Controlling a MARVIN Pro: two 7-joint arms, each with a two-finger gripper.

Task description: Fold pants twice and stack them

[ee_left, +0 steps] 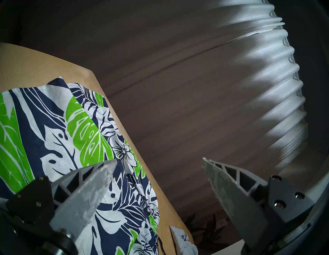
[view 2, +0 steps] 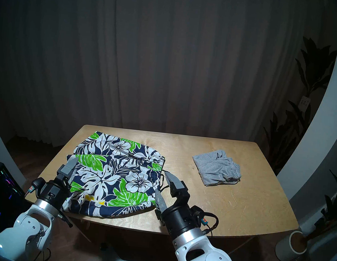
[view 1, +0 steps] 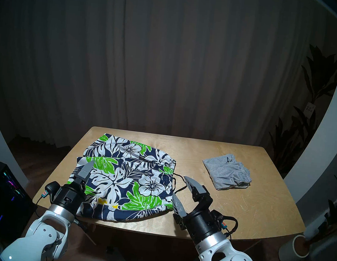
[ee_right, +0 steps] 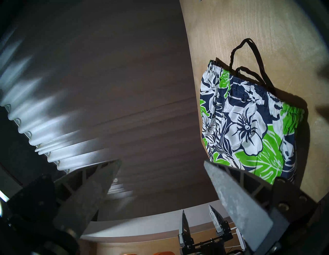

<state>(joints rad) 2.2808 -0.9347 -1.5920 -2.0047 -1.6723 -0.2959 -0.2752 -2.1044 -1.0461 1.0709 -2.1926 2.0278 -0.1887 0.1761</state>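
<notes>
The navy floral pants lie flat on the left half of the wooden table, one leg laid over the other, waistband to the right with the dark drawstring trailing out. The small grey pants lie rumpled at the back right. My left gripper hovers open over the floral pair's left hem end, holding nothing. Just off the waistband by the drawstring, my right gripper stands open and empty. Its wrist view shows the waistband beyond the open fingers.
Bare wood separates the two pairs. The floral pair's near edge reaches the table's front edge. A lit computer tower stands on the floor at left, a white plant pot at right, and a dark curtain hangs behind.
</notes>
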